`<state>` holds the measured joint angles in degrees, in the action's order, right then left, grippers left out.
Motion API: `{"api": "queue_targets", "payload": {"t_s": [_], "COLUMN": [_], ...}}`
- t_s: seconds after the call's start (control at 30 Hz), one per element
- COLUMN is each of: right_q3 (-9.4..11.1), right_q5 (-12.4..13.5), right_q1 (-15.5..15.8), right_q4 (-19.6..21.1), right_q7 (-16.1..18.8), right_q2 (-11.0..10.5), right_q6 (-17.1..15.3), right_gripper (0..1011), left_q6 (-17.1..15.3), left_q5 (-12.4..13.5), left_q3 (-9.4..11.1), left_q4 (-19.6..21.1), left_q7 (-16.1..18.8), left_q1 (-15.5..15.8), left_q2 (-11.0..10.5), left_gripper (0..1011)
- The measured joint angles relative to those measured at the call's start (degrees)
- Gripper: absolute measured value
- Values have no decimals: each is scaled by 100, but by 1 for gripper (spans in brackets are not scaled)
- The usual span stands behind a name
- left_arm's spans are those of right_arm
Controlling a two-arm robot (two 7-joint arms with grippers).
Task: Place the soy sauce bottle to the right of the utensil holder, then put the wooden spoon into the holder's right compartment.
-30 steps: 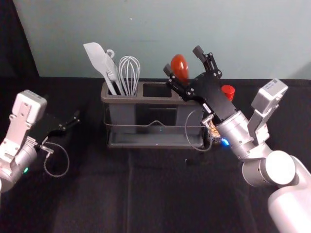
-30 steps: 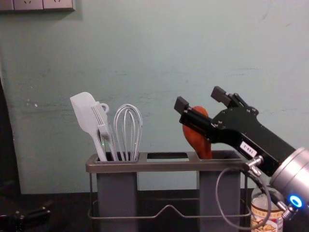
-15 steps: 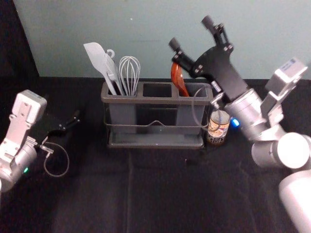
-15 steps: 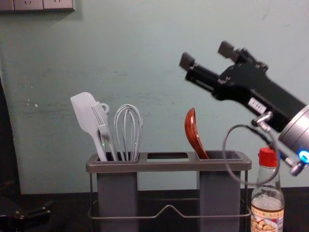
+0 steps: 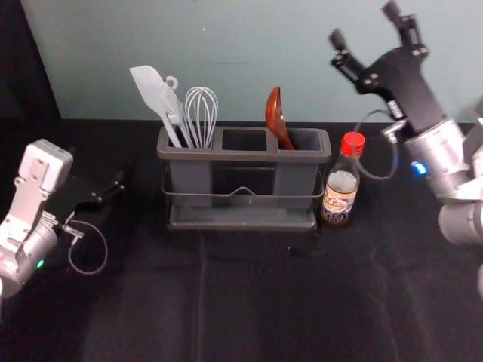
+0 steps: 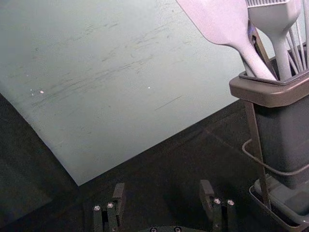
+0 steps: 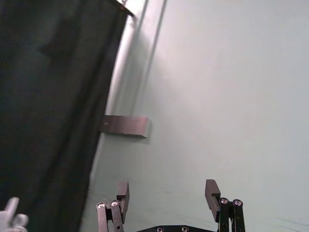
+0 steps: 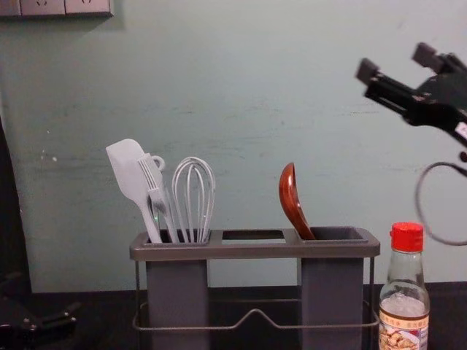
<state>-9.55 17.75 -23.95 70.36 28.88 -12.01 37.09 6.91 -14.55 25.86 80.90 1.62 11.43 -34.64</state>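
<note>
Leaning in the holder's [image 5: 243, 157] right compartment [image 5: 308, 141], a spoon [image 5: 275, 117]; just right of the holder, a bottle [image 5: 342, 183]. Right gripper [image 5: 364, 23] high at right, fingers [image 5: 338, 40] wide apart, empty; left gripper [image 5: 95, 196] at left, also spread, empty.

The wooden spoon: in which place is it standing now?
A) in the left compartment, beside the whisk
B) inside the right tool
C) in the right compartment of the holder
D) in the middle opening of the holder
C: the wooden spoon leans in the holder's right compartment, on the side where the soy sauce bottle stands.
</note>
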Motion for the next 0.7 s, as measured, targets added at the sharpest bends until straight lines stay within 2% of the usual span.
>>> {"api": "queue_targets", "payload": {"t_s": [0.13, 0.23, 0.3, 0.43, 0.5, 0.57, 0.7], "right_q3": [227, 321, 416, 530, 539, 559, 571], "right_q5": [-183, -331, -508, -842, -893, -1098, -1318], "right_q1": [46, 95, 163, 349, 381, 501, 631], "right_q4": [-18, -19, -2, 99, 113, 169, 238], "right_q7": [-218, -360, -537, -881, -921, -1121, -1366], "right_q2": [-120, -171, -219, -325, -342, -391, -418], "right_q6": [-62, -152, -323, -915, -1006, -1402, -1953], "right_gripper": [1002, 1002, 1002, 1002, 1002, 1002, 1003], "left_q6": [0, 0, 0, 0, 0, 0, 0], "left_q5": [0, 0, 0, 0, 0, 0, 0], "left_q3": [0, 0, 0, 0, 0, 0, 0], "left_q4": [0, 0, 0, 0, 0, 0, 0], "left_q7": [0, 0, 0, 0, 0, 0, 0], "left_q1": [0, 0, 0, 0, 0, 0, 0], "left_q2": [0, 0, 0, 0, 0, 0, 0], "left_gripper": [1000, 1000, 1000, 1000, 1001, 1000, 1000]}}
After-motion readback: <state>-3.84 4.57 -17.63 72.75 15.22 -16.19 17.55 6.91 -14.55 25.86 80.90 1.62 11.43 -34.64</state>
